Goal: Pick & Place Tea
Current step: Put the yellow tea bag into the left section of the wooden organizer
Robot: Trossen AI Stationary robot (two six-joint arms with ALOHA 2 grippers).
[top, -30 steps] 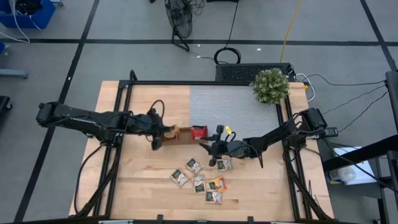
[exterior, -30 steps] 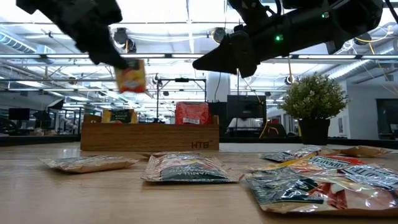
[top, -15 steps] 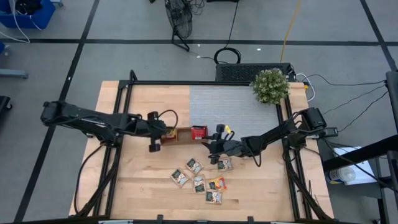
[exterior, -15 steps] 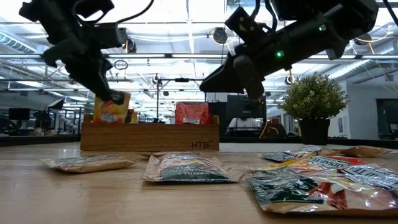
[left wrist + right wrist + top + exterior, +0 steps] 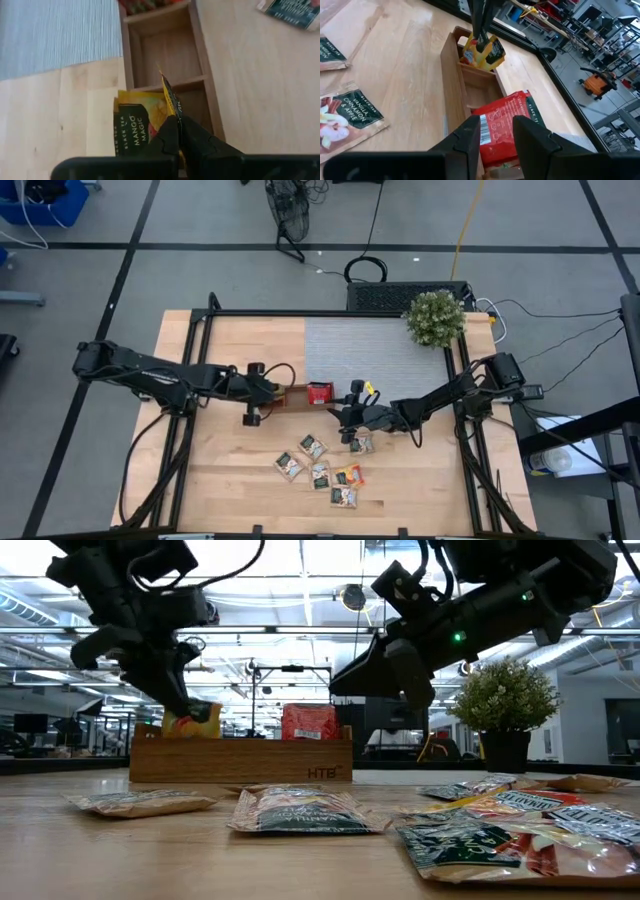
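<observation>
L gripper [image 5: 176, 131] pinches orange sachet [image 5: 167, 102] in tray [image 5: 200, 65] end slot; R gripper [image 5: 496, 131] jaws part-open over red sachet [image 5: 506, 122].

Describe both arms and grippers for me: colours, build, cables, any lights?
Both arms are dark, slim and jointed. The left arm carries a looping black cable near its wrist. The right arm shows a small green light. Each gripper, left and right, has two dark, blocky fingers.
</observation>
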